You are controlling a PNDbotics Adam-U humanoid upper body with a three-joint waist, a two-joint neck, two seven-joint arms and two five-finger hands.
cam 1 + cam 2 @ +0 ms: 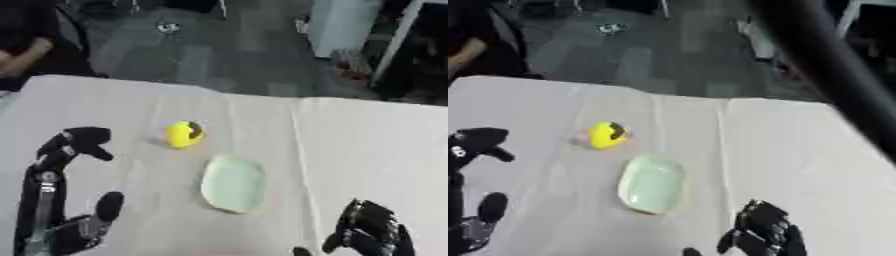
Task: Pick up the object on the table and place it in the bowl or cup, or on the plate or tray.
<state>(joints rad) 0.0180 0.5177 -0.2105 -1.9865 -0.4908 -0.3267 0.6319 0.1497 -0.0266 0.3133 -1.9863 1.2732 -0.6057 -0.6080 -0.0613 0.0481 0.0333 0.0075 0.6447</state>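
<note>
Lying on a table (367,145) draped in a pale cloth are two items, both toward the middle.

Item one — a small yellow object (184,134), rounded, with a dark patch on its right side and a faint pinkish edge showing at its left. It is sitting on the cloth on the far side of the plate, just left of the plate's line, near it but apart from it. Nothing is touching it.

Item two — a pale green plate (234,183), oval, lying flat on the cloth nearer the robot, with nothing on it. A long crease in the cloth is running from far to near just right of it.

Left hand (74,142) — black, showing at the left side of the left eye view, well to the left of the yellow object and apart from it. Its fingers are curling over at the top, with one dark digit (108,205) sticking up lower down beside the silver forearm. It is holding nothing.

Right hand (372,230) — black, showing at the near right corner, well apart from the plate and the yellow object. Its fingers are bunching together and pointing up; whether they are straight or curled cannot be told. It is holding nothing.

A dark bar (824,65) is crossing the upper right of the right eye view only, close to the camera and blurred.
</note>
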